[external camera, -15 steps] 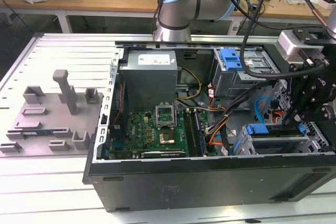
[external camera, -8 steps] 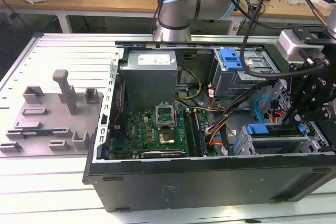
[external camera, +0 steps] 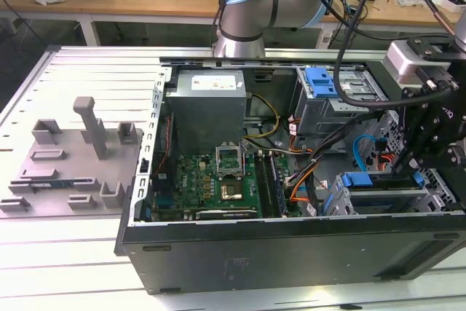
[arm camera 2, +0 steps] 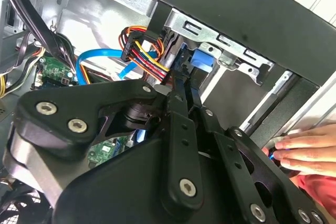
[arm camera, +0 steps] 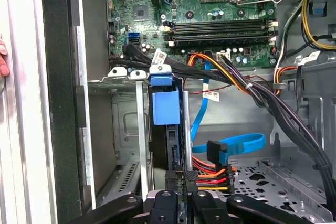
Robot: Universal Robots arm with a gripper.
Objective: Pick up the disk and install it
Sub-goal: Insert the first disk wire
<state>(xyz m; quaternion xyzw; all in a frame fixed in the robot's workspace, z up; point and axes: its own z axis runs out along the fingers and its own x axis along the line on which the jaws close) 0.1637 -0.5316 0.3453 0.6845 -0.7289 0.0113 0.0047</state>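
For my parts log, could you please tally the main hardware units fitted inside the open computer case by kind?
Power supply: 1
Motherboard: 1
Drive cages: 2
Total: 4

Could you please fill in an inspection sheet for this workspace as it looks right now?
Surface: slatted metal table carrying the open computer case.
Job's things: the disk stands edge-on in the lower drive cage, blue bracket showing.
Clutter: grey fixture blocks on the exterior view's left.
Grippers: gripper at the disk's edge; fingers close together.
Cables: blue data cable, multicoloured power wires beside the disk.
Surroundings: a person's hand beyond the case edge; wooden benches behind.
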